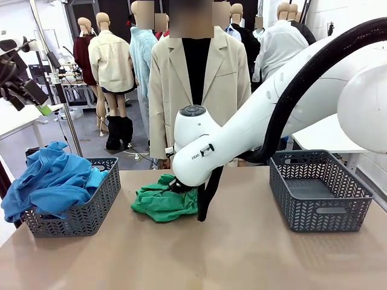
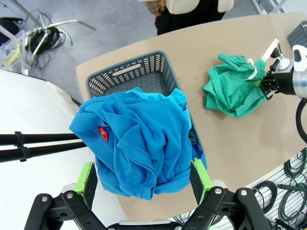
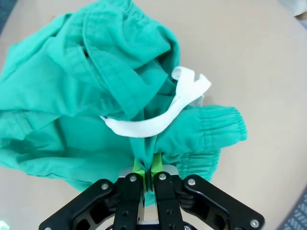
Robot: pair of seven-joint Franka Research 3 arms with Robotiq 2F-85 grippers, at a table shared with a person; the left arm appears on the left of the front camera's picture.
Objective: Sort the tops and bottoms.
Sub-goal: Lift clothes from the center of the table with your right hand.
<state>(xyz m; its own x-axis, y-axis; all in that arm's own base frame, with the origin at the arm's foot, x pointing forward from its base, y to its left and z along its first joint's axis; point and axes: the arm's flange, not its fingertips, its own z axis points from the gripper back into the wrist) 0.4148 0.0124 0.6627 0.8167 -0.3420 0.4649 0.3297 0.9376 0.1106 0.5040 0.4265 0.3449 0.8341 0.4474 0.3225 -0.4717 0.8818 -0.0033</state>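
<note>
— Lying crumpled on the tan table (image 1: pixel 254 254), a bright green garment (image 1: pixel 164 202) is seen in the front view, just below the right arm's wrist. How is it made up?

— Soft green cloth is shown in the right wrist view, with an elastic gathered cuff (image 3: pixel 218 125) to the right of the fingers and a white drawstring band (image 3: pixel 158 115) looped across the folds directly ahead of them.

— And the right gripper (image 3: pixel 147 170)?

— Its two green pads are pressed together, with a thin fold of the green garment pinched between them. The jaws are closed down to almost nothing.

— How is that arm posed?

— It is stretched in from the right side of the table, across the middle, with the wrist bent down over the cloth. A black cable is hung along it. An empty-looking grey basket (image 1: pixel 319 190) is left well apart, behind the arm on its own side.

— What of the left gripper (image 2: pixel 144 179)?

— Its jaws are held wide apart, and nothing is gripped. It is raised high, looking down; straight ahead of its fingers a heap of blue tops (image 2: pixel 139 143) is piled in a second grey basket (image 2: pixel 129 76), spilling over the rim. A small red label (image 2: pixel 101 132) is visible on the royal blue cloth. Farther off, to the upper right of the fingers, the green garment and the right gripper are seen together.
</note>
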